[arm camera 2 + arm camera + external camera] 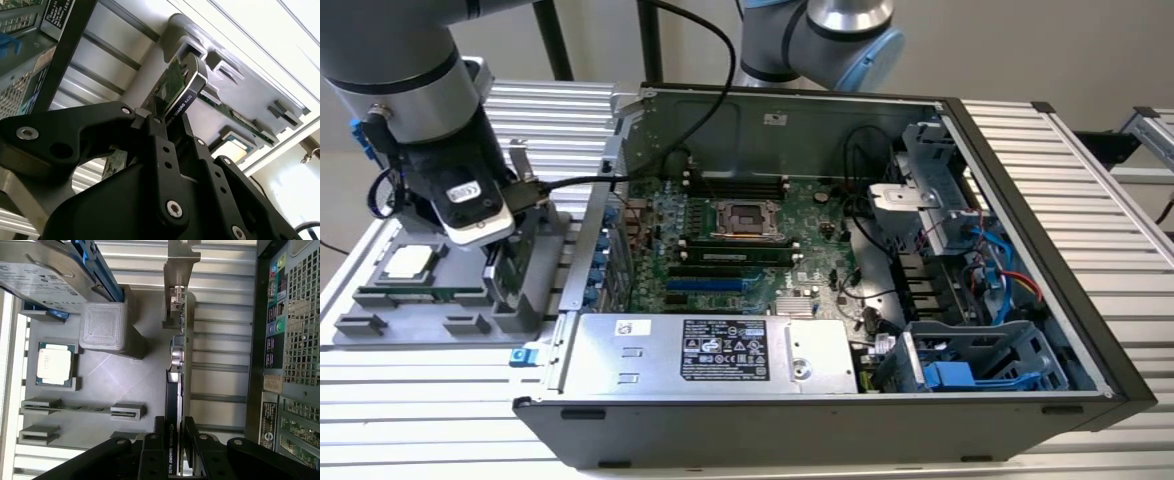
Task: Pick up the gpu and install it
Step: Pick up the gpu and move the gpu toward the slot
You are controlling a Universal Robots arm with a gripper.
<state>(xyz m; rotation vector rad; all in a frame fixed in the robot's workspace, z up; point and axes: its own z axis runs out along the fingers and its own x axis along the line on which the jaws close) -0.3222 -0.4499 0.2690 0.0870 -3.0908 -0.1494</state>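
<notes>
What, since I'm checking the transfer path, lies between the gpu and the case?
The stretch is bare: in the first wrist view, uncovered table slats run from the gpu to the case.

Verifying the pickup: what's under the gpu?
The grey parts tray lies beneath the gpu, which the pincer clasps. Whether its lower edge touches the tray is hidden.

I see the parts tray [414, 328] on the tabletop [427, 400], just beside the computer case [761, 440], on the exterior view's left. The gpu [176, 355] stands on edge in the tray. The hand [175, 427] is apparently clamped on its upper edge, and the processor [54, 363] lies on its far side from the case.
</notes>
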